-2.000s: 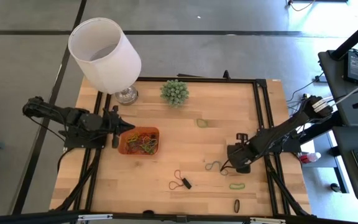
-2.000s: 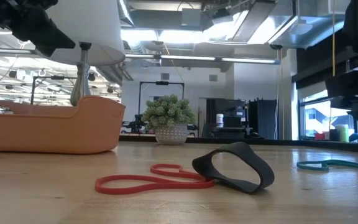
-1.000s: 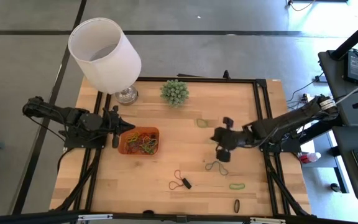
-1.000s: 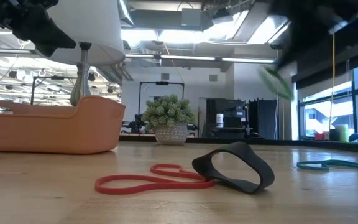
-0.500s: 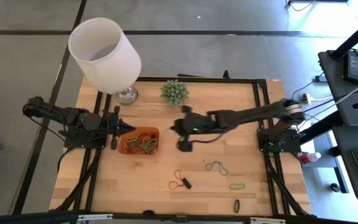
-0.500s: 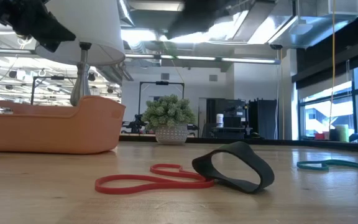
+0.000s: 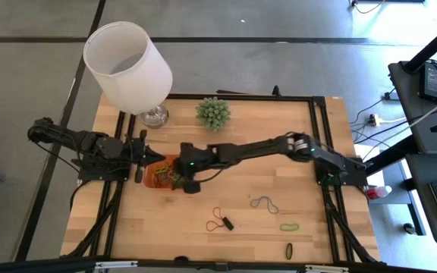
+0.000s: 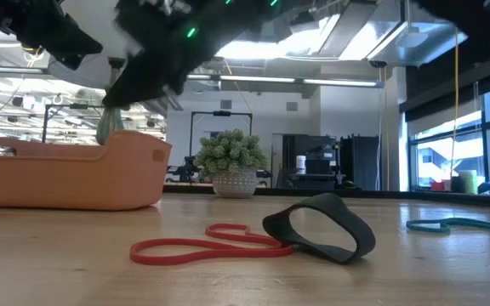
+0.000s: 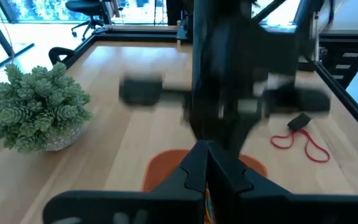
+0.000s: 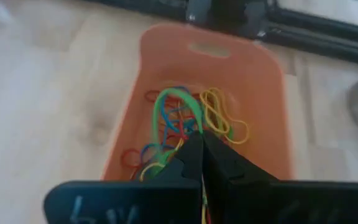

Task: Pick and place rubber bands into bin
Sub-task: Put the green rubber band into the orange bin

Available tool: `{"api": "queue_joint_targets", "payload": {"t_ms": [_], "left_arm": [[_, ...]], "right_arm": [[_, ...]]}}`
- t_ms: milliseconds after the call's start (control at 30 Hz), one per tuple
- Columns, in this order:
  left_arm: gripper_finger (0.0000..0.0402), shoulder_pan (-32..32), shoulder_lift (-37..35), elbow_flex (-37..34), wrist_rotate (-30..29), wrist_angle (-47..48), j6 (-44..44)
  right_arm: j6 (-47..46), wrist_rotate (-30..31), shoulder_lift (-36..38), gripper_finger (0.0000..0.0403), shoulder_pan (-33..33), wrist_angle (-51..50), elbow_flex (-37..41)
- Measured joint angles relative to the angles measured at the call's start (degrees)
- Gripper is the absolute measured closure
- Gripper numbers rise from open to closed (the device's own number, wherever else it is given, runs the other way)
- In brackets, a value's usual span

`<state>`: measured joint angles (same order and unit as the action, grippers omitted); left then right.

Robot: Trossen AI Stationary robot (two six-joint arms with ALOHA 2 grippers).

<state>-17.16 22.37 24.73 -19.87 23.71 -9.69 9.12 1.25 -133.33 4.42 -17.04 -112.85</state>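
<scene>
Overhead, the right hand (image 7: 182, 180) is seen stretched across the table (image 7: 264, 227) above the orange bin (image 10: 253, 81), its fingers pinched together on a green rubber band (image 10: 176, 102) that is held over the coloured bands heaped inside. The left hand (image 7: 144, 157) is kept fully closed and empty just beside the bin. More bands (image 7: 264, 202) are left lying apart on the wood.

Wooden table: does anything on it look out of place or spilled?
Yes. Several thin rubber bands lie loose on the wooden table, outside the orange translucent plastic bin: a red loop linked to a black one, a blue-grey one and a green one.
</scene>
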Motion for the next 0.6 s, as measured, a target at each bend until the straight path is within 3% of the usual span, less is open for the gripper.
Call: {"api": "queue_joint_targets", "payload": {"t_ms": [267, 600], "left_arm": [[0.0398, 0.0, 0.0, 0.0, 0.0, 0.1, 0.0], [0.0398, 0.0, 0.0, 0.0, 0.0, 0.3, 0.0]], "right_arm": [[0.1, -0.1, -10.1, 0.0402, -0.7, -5.2, -8.2], [-3.0, 0.1, -10.4, 0.0348, -1.6, -5.4, -8.4]]}}
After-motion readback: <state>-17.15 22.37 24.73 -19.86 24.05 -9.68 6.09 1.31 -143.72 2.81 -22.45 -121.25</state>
